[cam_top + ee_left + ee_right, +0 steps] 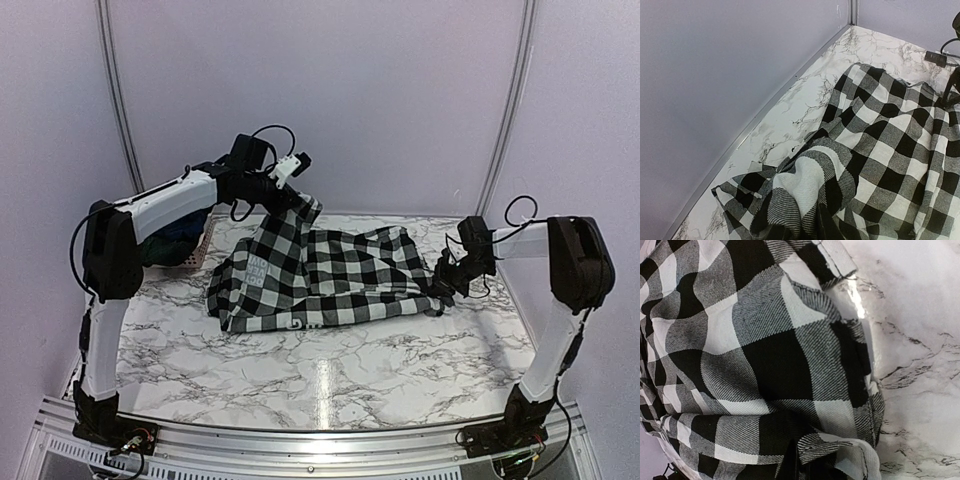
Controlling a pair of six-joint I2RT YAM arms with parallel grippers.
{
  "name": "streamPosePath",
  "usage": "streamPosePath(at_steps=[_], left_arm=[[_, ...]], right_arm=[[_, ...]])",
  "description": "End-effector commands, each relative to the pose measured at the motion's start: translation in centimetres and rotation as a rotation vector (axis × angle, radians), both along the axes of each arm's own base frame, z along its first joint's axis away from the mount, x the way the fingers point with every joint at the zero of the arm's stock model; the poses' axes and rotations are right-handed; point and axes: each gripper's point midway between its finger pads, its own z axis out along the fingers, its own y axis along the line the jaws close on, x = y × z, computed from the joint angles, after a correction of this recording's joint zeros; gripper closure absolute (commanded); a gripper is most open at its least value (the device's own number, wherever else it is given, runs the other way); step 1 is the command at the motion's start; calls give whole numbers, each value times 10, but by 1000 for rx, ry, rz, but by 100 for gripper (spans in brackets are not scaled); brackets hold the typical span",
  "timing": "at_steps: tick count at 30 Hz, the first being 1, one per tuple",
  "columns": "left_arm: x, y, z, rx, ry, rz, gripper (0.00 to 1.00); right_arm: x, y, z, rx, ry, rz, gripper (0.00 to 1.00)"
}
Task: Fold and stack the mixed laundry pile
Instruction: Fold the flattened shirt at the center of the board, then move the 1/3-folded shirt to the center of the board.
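The black-and-white check shirt [320,275] lay crumpled across the middle of the marble table [320,370], reaching from the table's back left part to near its right edge, with its front hem running roughly along the table's width. The left gripper [296,166] hung raised above the table's back edge, left of centre, and one corner of the shirt rose in a peak to just under it. Whether those jaws were clamped on the cloth or parting from it could not be told, as the left wrist view showed a bunched fold of shirt [800,200] low in the frame, more of the shirt spread out to the right and bare marble [805,100] beside the back wall. The right gripper [447,282] sat low near the table's right edge, its jaws together on the shirt's right end. In the right wrist view the checked fabric [765,365] gathered into tight folds at the bottom centre, with table surface [920,365] bare alongside. At the table's back left corner, partly hidden behind the left arm, stood a pale basket [203,250] holding a bundle of dark cloth [168,245], its separate garments too shadowed to distinguish.
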Motion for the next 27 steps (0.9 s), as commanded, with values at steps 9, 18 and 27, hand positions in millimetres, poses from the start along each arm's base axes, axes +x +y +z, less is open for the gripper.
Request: streamPosePath(at_steps=[9,18,27], left_arm=[[-119,-77,-18,267,-120,-48,68],[-166,-32,9,-28,138,-12,1],[-132,117,-68,-161,374,594,1]], right_arm=[[14,7,32,54,-96,30,100],[6,7,17,44,-76,53,100],[-5,6,3,31,-52,80,100]])
